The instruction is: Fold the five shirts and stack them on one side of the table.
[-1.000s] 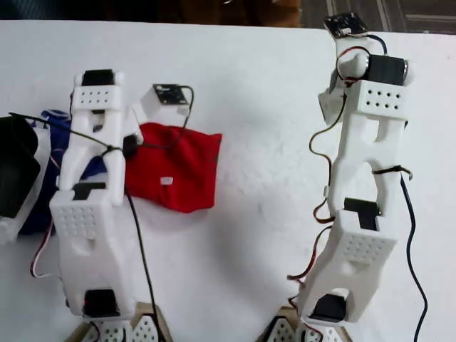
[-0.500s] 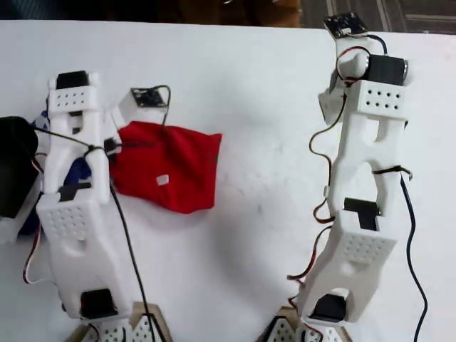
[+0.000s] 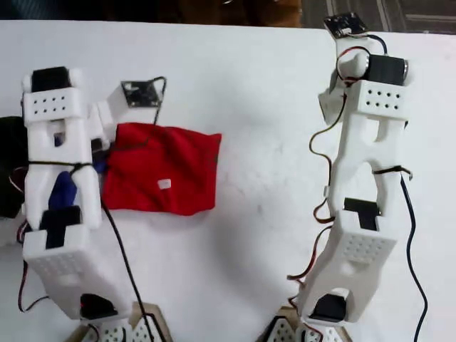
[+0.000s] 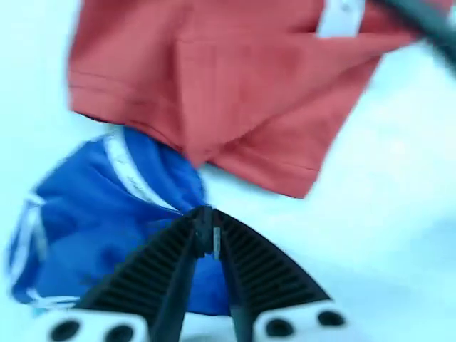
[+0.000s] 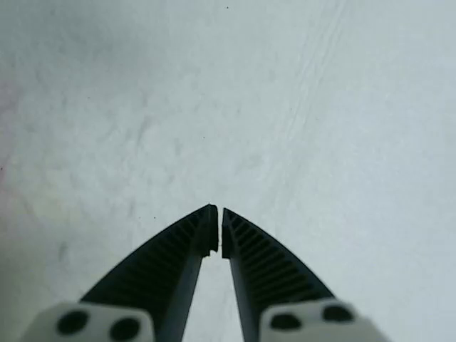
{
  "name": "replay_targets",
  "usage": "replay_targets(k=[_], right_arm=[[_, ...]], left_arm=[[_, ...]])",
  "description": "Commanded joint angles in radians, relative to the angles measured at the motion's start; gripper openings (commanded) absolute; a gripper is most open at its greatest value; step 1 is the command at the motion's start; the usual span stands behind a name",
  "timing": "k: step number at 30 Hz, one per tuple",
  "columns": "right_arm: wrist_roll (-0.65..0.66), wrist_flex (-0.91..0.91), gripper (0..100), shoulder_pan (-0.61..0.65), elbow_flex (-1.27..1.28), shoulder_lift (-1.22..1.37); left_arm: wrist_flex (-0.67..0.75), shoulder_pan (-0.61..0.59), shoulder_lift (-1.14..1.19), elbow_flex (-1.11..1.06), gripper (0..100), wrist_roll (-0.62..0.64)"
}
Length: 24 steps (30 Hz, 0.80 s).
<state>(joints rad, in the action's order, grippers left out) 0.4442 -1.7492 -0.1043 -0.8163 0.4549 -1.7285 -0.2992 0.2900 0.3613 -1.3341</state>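
Your left fingers [image 4: 165, 262] are closed, tips pressed together with no gap. They sit directly over the crumpled blue shirt with white stripes [image 4: 100, 214]. You can't tell from the left wrist view whether any fabric is pinched between them.

The left white printed arm [image 3: 57, 178] stands over the left side of the white bench [image 3: 271, 78]. In the high view, blue cloth shows through the gap between its links.

The red shirt [image 3: 164, 167] lies flat in a rough rectangle on the left half of the bench, just right of the left arm. Its left edge touches the blue shirt, and in the left wrist view the red hem overlaps the blue cloth. A small white label [image 3: 164, 184] sits on the red fabric, toward its near edge.

A bundle of black fabric [image 3: 8, 167] lies at the bench's left edge, left of the blue shirt and partly hidden by the arm.

The small camera board [image 3: 137, 93] on the left wrist hangs just beyond the red shirt's far left corner. A thin black cable [image 3: 160, 96] loops from it down toward that corner.

Your right fingers [image 5: 178, 263] are closed too, with only a hairline slit between the tips and nothing held. Bare bench lies below them.

The right white arm [image 3: 363, 178] stretches toward the far edge on the right half, well apart from all the shirts.
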Motion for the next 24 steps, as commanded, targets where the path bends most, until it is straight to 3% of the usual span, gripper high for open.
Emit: replay_targets(k=[1, 7, 11, 17, 20, 24], right_arm=[[-0.002, -0.019, 1.8, -0.012, -0.003, -0.067], [-0.002, -0.019, 1.8, -0.008, -0.003, -0.068], [-0.002, -0.021, 1.8, -0.008, -0.003, -0.068], [-0.002, -0.021, 1.8, -0.007, -0.003, -0.068], [-0.002, -0.021, 1.8, -0.008, -0.003, -0.068], [-0.002, -0.021, 1.8, -0.008, -0.003, -0.065]], left_arm=[[0.086, 0.043, 0.031, 0.041, 3, 0.137], [0.107, 0.097, 0.232, 0.101, 11, 0.204], [0.020, 0.120, 0.358, 0.242, 19, 0.201], [-0.058, 0.127, 0.514, 0.443, 20, 0.204], [-0.060, 0.123, 0.523, 0.444, 17, 0.204], [-0.060, 0.121, 0.499, 0.435, 3, 0.201]])
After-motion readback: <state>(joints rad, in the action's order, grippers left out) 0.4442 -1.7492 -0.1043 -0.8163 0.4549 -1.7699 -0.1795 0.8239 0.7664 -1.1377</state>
